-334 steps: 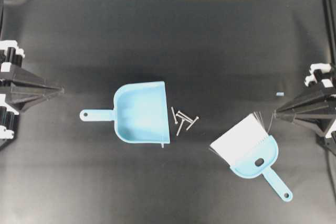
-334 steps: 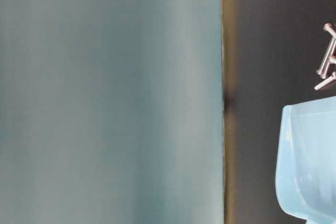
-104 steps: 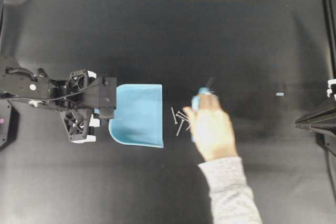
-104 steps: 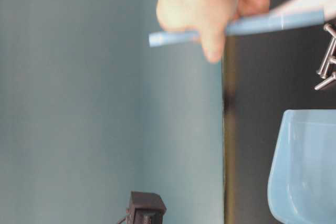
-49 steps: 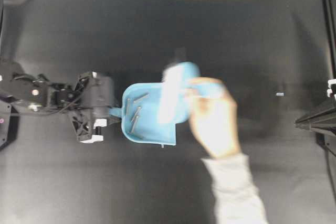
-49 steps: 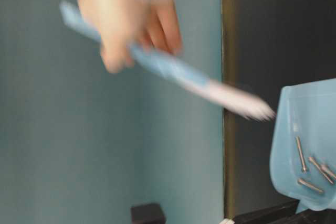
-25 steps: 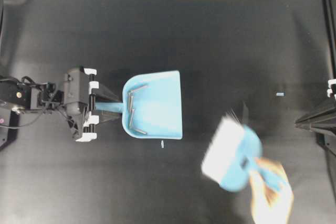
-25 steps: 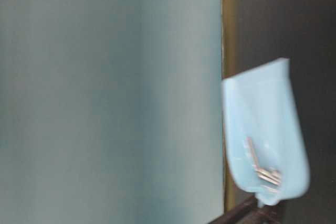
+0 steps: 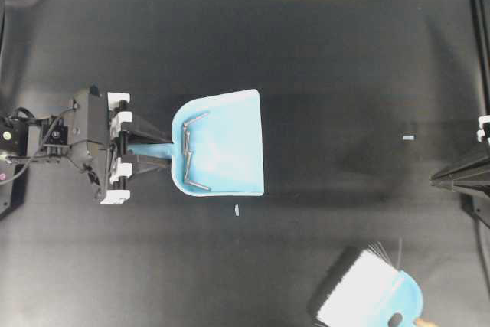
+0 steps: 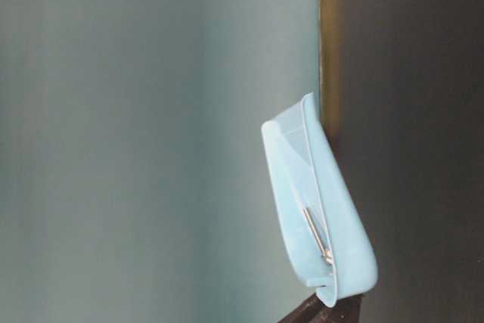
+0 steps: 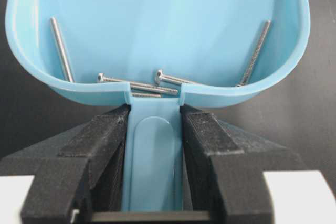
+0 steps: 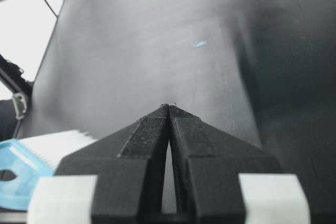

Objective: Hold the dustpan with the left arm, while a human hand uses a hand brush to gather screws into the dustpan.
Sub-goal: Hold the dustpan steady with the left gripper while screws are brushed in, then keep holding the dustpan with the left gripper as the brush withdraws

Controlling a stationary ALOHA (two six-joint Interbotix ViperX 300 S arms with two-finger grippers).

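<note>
Overhead view: the black left robot hand, with white finger parts, grasps the short handle of the light blue plastic scoop-shaped dustpan, which sits left of centre over the black counter. The thin silver-grey metal screws lie inside the pan along its rear wall, nearest the handle. A tiny pale fleck rests on the counter just below the pan's mouth corner; a small pale blue fleck lies far to the right. The light blue hand brush with white bristles lies at the lower right edge. Table-level view: the dustpan appears raised and tilted. Right wrist view: the black right robot hand is clenched, fingers together, holding nothing.
</note>
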